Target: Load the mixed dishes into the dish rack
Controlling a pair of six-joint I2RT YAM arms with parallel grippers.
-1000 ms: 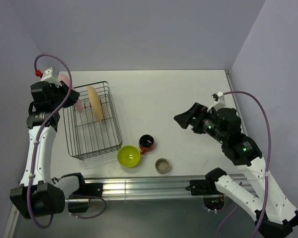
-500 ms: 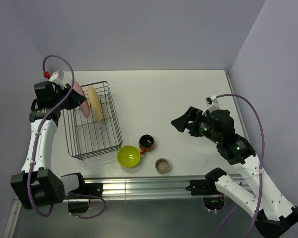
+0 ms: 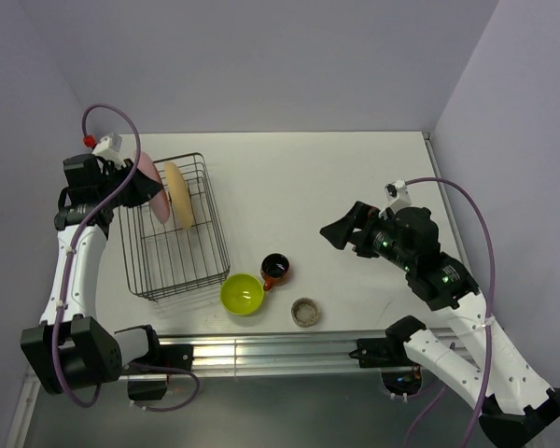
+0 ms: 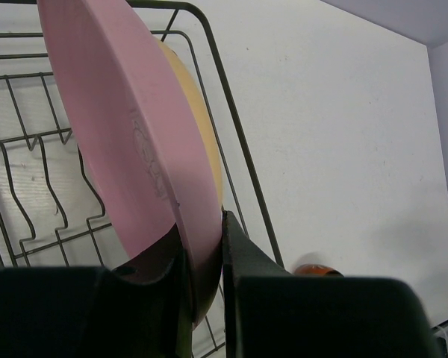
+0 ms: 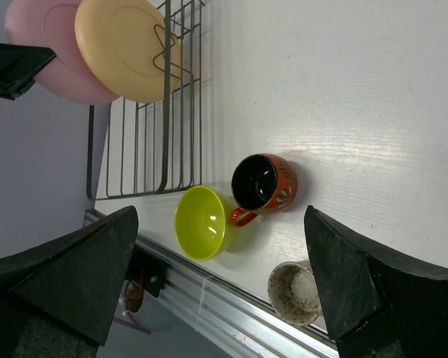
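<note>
We saw the left tool [image 4: 201, 283] pinching the pink plate [image 4: 119, 134] by its rim, on edge over the dish rack [image 4: 231, 127] by the surface's [image 4: 343, 149] left edge. We judged it light, stiff and slippery. The right tool [image 3: 341, 233] hung spread.

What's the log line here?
left gripper: shut on pink plate at dish rack | right gripper: open, empty | yellow-orange plate: racked | bowl, mug, cup: tabletop

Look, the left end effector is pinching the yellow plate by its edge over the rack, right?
No. The left end effector pinches the pink plate by its edge over the rack; the yellow plate stands beside it. The left wrist view shows it.
</note>
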